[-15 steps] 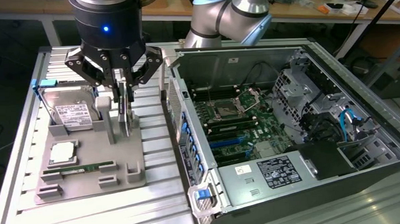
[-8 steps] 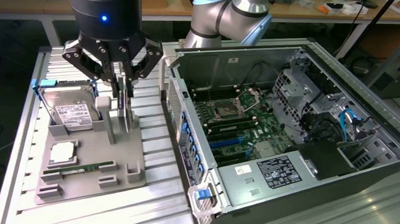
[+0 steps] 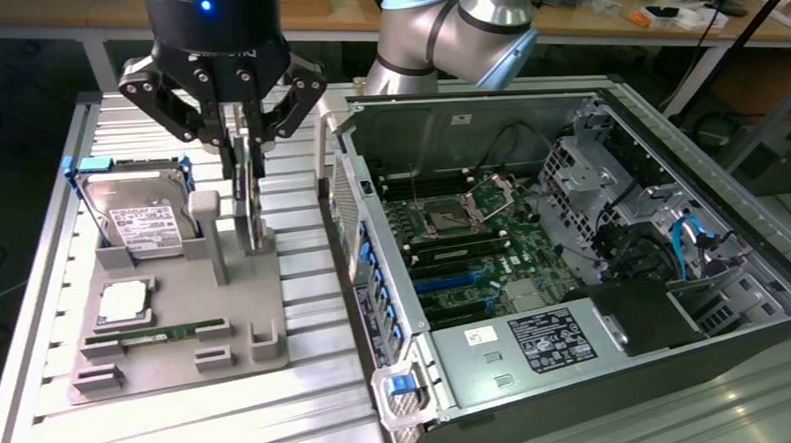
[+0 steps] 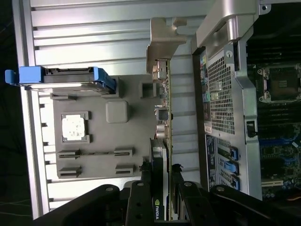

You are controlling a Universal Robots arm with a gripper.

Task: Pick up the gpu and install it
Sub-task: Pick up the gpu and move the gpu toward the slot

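Observation:
The gpu point(image 3: 251, 213) is held on edge above the grey holder tray point(image 3: 175, 366), a thin dark card seen edge-on. My gripper point(image 3: 248, 148) hangs straight above it, its black fingers closed against both faces of the card's upper edge. In the wrist view the gpu point(image 4: 163, 117) runs away from the gripper point(image 4: 161, 186), with its silver bracket point(image 4: 162, 42) at the far end and a fan housing near the fingers point(image 4: 141, 193). The holder tray point(image 4: 136, 136) lies under it.
A silver hard drive point(image 3: 142, 218) with blue rails leans in the tray beside the card. A processor point(image 3: 126, 301) and a green memory stick point(image 3: 153, 335) lie in the tray. The open computer case point(image 3: 721, 337) with its motherboard point(image 3: 463, 239) sits at the exterior view's right, close to the tray.

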